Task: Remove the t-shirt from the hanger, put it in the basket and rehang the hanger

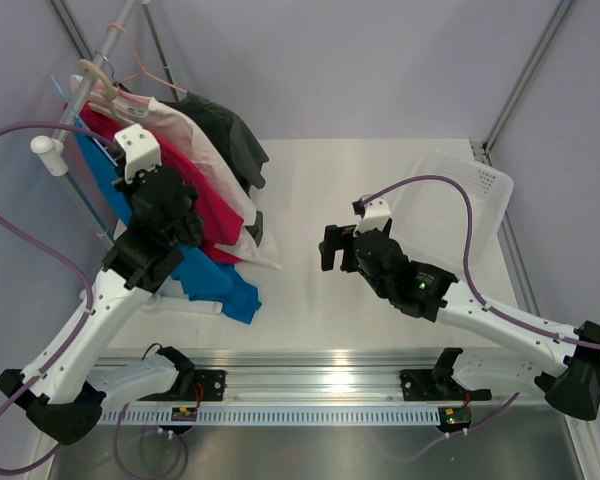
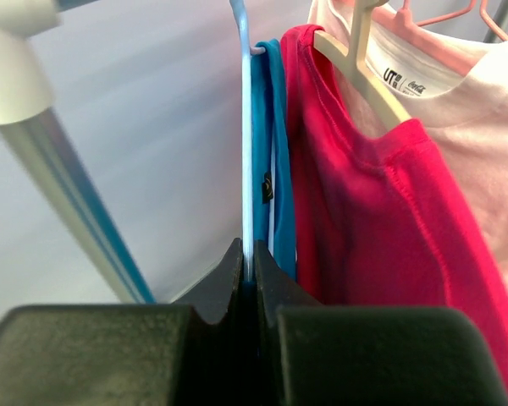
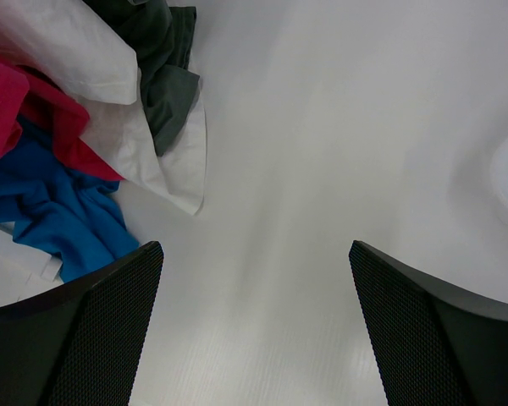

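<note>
The bright blue t-shirt [image 1: 216,282] hangs on the rack at the left, its hem trailing onto the table; it also shows in the left wrist view [image 2: 281,169] and the right wrist view [image 3: 42,211]. The pale-blue wire hanger [image 2: 246,127] runs up through it. My left gripper [image 2: 252,254] is shut on the hanger's wire, right beside the blue cloth; in the top view it [image 1: 130,160] sits at the rack. My right gripper [image 3: 254,279] is open and empty above the bare table, right of the shirts; it also shows in the top view [image 1: 332,247].
A magenta shirt [image 2: 372,211] on a beige hanger [image 2: 360,68], a pale pink shirt [image 2: 457,93] and a dark grey-green shirt [image 1: 230,135] hang next to the blue one. The rack's metal pole [image 2: 59,186] stands left. A clear plastic bin [image 1: 460,200] sits at the right.
</note>
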`<action>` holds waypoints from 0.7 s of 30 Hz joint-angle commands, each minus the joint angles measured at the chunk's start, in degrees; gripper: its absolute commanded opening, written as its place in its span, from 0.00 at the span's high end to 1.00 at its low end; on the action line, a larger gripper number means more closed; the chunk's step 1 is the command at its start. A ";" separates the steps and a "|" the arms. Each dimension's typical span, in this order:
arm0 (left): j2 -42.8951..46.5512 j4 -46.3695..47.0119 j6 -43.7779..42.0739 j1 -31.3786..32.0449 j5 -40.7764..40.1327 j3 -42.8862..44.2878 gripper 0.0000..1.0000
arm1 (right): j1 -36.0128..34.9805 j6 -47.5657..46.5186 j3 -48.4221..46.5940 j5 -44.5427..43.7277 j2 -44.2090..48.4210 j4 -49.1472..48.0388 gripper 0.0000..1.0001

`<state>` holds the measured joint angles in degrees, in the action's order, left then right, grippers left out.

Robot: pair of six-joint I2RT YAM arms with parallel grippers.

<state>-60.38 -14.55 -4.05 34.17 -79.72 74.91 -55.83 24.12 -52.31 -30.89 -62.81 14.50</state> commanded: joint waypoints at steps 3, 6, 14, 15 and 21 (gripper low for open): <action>4.30 -0.92 -0.08 4.67 -5.61 -1.17 1.00 | -0.42 -0.92 -2.97 -1.36 -0.47 -0.09 0.00; 5.88 -3.03 0.62 9.41 -8.25 -3.01 1.00 | -0.33 -1.00 -3.06 -1.80 -0.91 -0.09 0.00; 9.92 -3.21 0.98 17.76 -12.39 -8.47 1.00 | -0.42 -1.44 -4.02 -3.90 -3.37 0.52 0.01; 11.24 -3.12 1.76 18.55 -12.30 -8.73 1.00 | -0.42 -1.44 -4.20 -4.17 -3.64 0.79 0.00; 14.24 -3.12 2.56 24.18 -11.86 -11.63 1.00 | -0.33 -1.09 -5.43 -5.14 -5.66 1.93 0.01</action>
<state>-47.64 -20.12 -2.92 56.42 -83.85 63.72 -55.83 23.68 -54.89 -33.58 -68.10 16.05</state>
